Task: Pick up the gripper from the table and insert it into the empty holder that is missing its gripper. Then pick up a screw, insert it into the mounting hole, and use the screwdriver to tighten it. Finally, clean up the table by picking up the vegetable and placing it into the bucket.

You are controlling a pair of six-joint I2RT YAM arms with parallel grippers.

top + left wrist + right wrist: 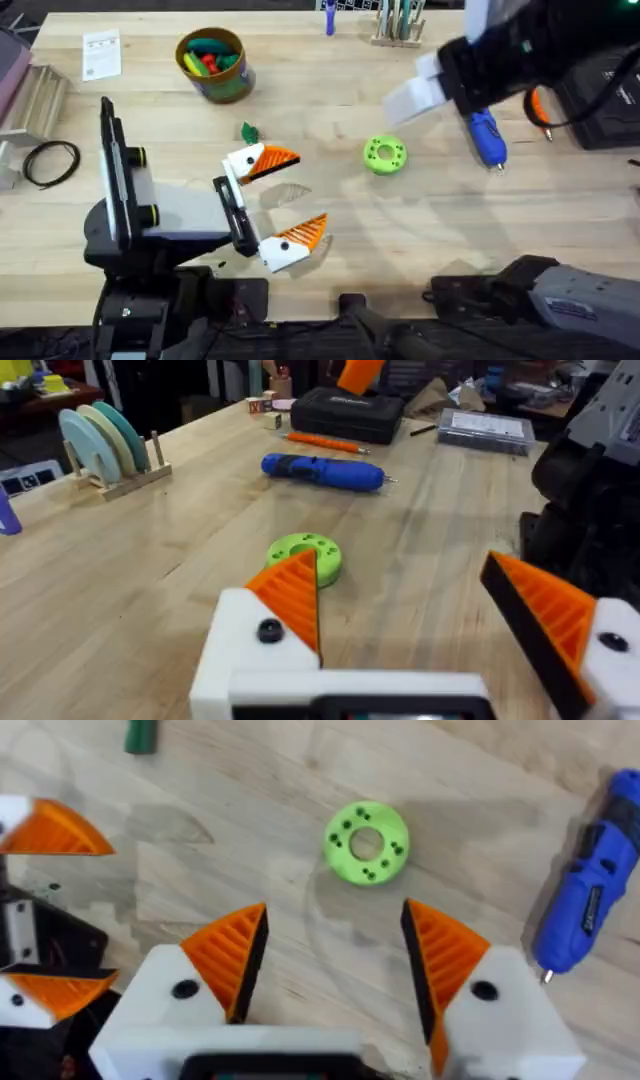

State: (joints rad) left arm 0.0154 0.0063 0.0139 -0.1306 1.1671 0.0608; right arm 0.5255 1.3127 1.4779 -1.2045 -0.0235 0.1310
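Vegetable (249,132) lay on bare table (330,230) at 11 o'clock from the left gripper (283,200), which stood open, clear wood between its pads. Right gripper (335,960) hung open over the disc (366,842); its wrist view caught the screwdriver (588,900) at 2 o'clock. Overhead alone showed the bucket (214,64) near the far edge.

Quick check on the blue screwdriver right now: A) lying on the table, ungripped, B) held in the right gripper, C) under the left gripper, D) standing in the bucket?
A. The screwdriver lies flat on the table beside the lime-green disc, while the right gripper hangs open above the wood with nothing between its pads.
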